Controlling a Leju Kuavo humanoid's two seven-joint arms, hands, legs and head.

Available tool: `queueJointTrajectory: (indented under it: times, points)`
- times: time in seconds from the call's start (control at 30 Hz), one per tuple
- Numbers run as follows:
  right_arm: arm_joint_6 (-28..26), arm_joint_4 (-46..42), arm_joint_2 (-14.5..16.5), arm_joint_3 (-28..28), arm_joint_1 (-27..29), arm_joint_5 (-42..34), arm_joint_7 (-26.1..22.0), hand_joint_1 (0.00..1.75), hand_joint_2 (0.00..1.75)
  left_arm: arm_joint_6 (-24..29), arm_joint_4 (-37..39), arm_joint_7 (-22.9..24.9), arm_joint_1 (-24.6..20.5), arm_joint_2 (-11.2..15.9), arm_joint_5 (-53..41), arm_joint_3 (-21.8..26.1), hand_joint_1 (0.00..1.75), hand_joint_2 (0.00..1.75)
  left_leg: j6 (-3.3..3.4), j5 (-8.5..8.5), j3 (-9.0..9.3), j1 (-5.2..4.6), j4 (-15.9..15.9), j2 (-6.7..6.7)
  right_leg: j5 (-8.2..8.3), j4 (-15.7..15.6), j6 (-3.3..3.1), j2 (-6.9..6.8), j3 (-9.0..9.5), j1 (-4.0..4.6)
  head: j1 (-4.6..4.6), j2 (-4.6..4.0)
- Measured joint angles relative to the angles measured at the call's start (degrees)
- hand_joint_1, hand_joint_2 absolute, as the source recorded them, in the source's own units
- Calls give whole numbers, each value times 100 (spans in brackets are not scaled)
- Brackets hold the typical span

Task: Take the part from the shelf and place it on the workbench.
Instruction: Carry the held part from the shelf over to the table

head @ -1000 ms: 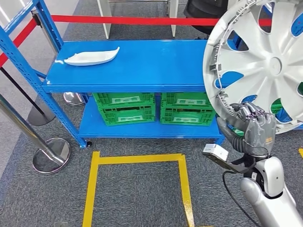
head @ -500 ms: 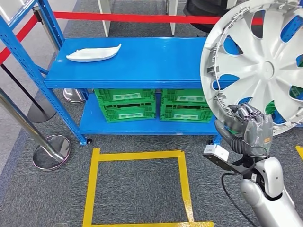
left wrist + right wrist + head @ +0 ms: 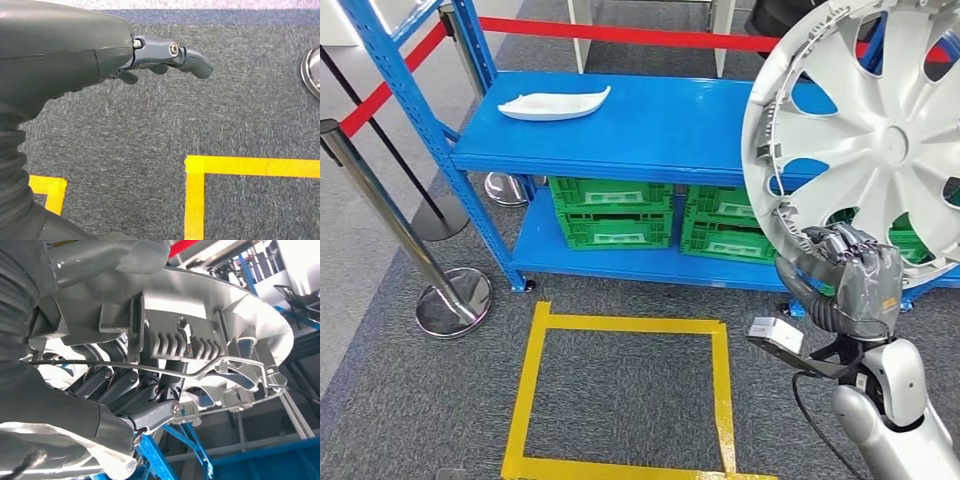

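Note:
A large silver wheel cover [image 3: 878, 140] stands upright at the right of the head view, in front of the blue shelf [image 3: 660, 130]. My right hand [image 3: 852, 280] grips its lower rim from below. In the right wrist view the dark fingers [image 3: 124, 390] curl around the ribbed inner rim and wire ring of the wheel cover [image 3: 211, 330]. A white curved part [image 3: 554, 102] lies on the shelf's top board at the far left. My left hand [image 3: 113, 55] hangs over the grey carpet with its fingers stretched out and nothing in it.
Two stacks of green crates [image 3: 614, 210] sit on the lower shelf board. A yellow tape square [image 3: 622, 325] marks the carpet before the shelf. A chrome stanchion [image 3: 403, 215] with a round base [image 3: 454, 302] stands at the left, with a red belt [image 3: 622, 33] behind the shelf.
The whole picture has slid to the right, so the camera has moved. My right hand keeps its grip on the wheel cover in the same pose.

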Motion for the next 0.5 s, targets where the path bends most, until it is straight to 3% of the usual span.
queueJointTrajectory:
  times: [0.07,0.17,0.2,0.23,0.27,0.3,0.37,0.4,0.43,0.5]
  points:
    - [-27,-52,-12,-2,22,16,8,175,175,49,0,-116,9,2,13,1,0,175,-66,-153,-101,-12,198,113,43,-23,-73,-139,-10,-21,-32,-1]
    - [-64,-131,-44,-5,77,45,16,175,175,202,-1,-332,-7,-9,92,3,0,175,-158,-732,-500,28,1222,412,78,-32,-127,-368,-51,-5,-81,-1]
    - [-68,-153,-54,-4,92,57,15,175,175,272,-1,-410,-8,-15,142,7,0,175,-176,-848,-593,47,1513,443,85,-30,-131,-442,-64,2,-80,-1]
    - [-67,-175,-65,-3,105,68,15,175,175,332,-1,-480,-8,-22,202,18,0,175,-185,-860,-592,62,1614,459,91,-27,-131,-517,-73,6,-81,-1]
    - [-66,-201,-78,-2,118,77,15,175,175,372,-1,-532,-10,-30,268,34,0,175,-185,-760,-471,69,1466,478,95,-24,-128,-588,-76,7,-82,-1]
    - [-66,-228,-91,-2,128,83,14,175,175,383,-1,-561,-12,-34,321,51,0,175,-175,-586,-254,71,1116,522,97,-21,-123,-656,-73,7,-82,-1]
    - [-60,-278,-118,-2,132,94,3,175,175,334,-1,-576,-28,-38,386,80,0,175,-118,-327,194,39,310,735,104,-15,-100,-775,-72,21,-84,-1]
    - [-56,-294,-129,2,122,103,-11,175,175,287,-1,-575,-37,-38,395,87,0,175,-78,-276,305,14,68,815,111,-12,-78,-827,-78,33,-80,-1]
    - [-51,-308,-138,10,106,114,-31,175,175,237,0,-573,-42,-39,399,93,0,175,-37,-277,329,-12,-33,854,121,-14,-51,-878,-86,45,-80,0]
    - [-44,-329,-149,44,62,142,-62,175,175,176,-1,-559,-39,-40,404,103,0,175,48,-244,281,-30,-57,765,143,-35,12,-978,-85,51,-79,0]
